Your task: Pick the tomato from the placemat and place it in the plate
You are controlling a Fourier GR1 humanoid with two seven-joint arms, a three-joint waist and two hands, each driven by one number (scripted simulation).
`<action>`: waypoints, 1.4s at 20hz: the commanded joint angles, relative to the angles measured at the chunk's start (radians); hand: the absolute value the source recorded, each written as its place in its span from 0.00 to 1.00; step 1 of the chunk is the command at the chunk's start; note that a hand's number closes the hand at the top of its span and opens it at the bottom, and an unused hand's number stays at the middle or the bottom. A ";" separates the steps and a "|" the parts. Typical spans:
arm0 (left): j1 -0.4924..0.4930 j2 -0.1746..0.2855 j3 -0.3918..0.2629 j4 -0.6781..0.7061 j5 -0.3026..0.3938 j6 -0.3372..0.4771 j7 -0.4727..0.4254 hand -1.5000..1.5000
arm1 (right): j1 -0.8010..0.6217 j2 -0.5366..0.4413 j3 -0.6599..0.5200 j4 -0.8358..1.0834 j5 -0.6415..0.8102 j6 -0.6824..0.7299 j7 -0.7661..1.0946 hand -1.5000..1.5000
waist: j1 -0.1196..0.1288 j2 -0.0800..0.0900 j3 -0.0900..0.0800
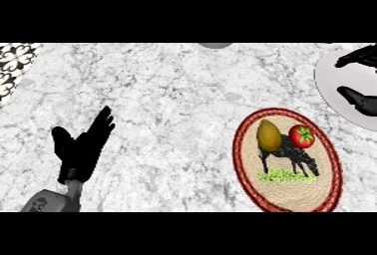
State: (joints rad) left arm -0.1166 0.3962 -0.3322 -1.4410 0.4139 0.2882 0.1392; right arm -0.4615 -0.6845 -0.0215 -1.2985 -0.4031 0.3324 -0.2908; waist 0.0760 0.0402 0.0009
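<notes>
Tomato, one only, red with a green stalk, lies on the placemat toward its upper right, well apart from both hands

One marble counter fills the view. On it at the right lies one oval woven placemat with a red rim and a dark animal pictured on it. One pale plate lies above and to the right of it, cut by the view's edge. Two black hands show: the left hand rests low at the left, fingers straight and up; the right hand hangs over the plate, thumb and fingers wide apart, holding nothing. One yellow-brown oval fruit lies just left of the tomato
</notes>
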 commanded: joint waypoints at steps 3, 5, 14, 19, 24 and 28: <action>0.009 -0.069 -0.069 0.062 -0.011 -0.033 -0.008 0.50 | -0.083 0.034 -0.018 0.340 0.039 0.189 -0.283 0.00 | -0.004 -0.004 0.004; 0.044 -0.074 -0.071 0.044 -0.029 0.003 -0.005 0.50 | -0.143 -0.013 -0.013 0.440 0.087 0.268 -0.343 0.00 | -0.004 -0.015 0.004; 0.045 -0.079 -0.049 0.041 -0.016 -0.019 -0.021 0.50 | -0.218 -0.185 0.220 0.440 0.447 0.311 -0.460 0.00 | 0.000 -0.016 0.002; 0.047 -0.069 -0.030 0.081 -0.027 -0.025 -0.022 0.50 | -0.240 -0.200 0.333 0.422 0.571 0.281 -0.533 0.00 | -0.039 -0.028 0.000; 0.052 -0.059 0.008 0.102 -0.013 -0.062 -0.032 0.50 | -0.304 -0.169 0.407 0.484 0.685 0.210 -0.540 0.00 | -0.047 -0.030 0.000; 0.089 -0.076 0.001 0.050 -0.035 -0.043 -0.009 0.50 | -0.300 -0.105 0.415 0.497 0.731 0.155 -0.532 0.00 | -0.060 -0.036 -0.001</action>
State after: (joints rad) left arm -0.0437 0.3256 -0.3418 -1.4254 0.3746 0.2714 0.1196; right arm -0.7431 -0.8115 0.3765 -0.8386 0.2690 0.4336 -0.7314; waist 0.0291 0.0032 0.0051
